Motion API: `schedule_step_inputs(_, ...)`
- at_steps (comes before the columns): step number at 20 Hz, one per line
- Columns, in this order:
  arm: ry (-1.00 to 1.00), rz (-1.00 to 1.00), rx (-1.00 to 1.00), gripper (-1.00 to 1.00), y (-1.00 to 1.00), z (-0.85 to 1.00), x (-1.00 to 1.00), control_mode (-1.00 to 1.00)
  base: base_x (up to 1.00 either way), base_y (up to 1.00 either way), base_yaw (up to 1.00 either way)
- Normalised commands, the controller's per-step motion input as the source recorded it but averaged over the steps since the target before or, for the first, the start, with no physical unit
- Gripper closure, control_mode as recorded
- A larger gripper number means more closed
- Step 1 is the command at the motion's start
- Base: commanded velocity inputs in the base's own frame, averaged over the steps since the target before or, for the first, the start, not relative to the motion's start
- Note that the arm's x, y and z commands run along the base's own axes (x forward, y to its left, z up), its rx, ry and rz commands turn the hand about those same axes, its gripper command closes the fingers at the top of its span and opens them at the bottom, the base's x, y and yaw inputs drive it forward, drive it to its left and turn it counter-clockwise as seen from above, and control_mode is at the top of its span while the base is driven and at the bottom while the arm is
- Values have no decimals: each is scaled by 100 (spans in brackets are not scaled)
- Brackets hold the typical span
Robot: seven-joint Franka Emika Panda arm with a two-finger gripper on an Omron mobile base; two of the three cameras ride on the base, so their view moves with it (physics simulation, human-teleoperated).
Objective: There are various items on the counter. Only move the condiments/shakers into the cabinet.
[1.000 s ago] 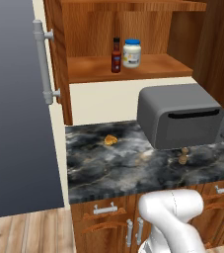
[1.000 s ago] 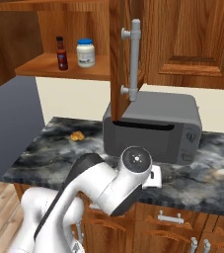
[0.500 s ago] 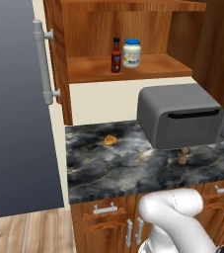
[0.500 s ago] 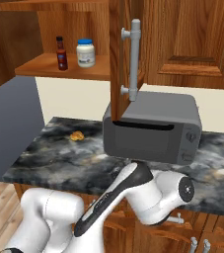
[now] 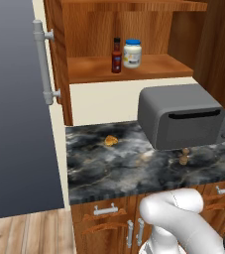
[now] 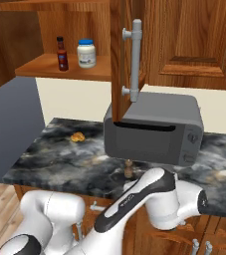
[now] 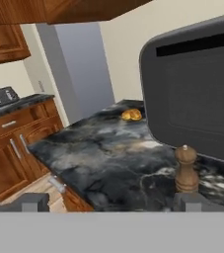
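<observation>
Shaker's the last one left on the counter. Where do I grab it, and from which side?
Take the brown shaker around its straight lower body, below the knobbed top, fingers on either side. It stands upright just in front of the toaster oven, so come in level from the counter's open front edge.

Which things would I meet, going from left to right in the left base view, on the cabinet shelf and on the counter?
Orange-tan food lump on the counter → red sauce bottle on the cabinet shelf → blue-lidded white jar beside it → grey toaster oven → small brown shaker standing in front of the oven.
</observation>
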Motion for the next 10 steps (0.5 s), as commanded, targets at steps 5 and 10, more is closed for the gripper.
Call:
schedule_step_inputs(5, -2, 7, 0, -100, 9, -12, 51, -100, 0, 0, 0)
schedule_step_inputs(10, -1, 9, 0, -100, 0, -15, 54, -100, 0, 0, 0)
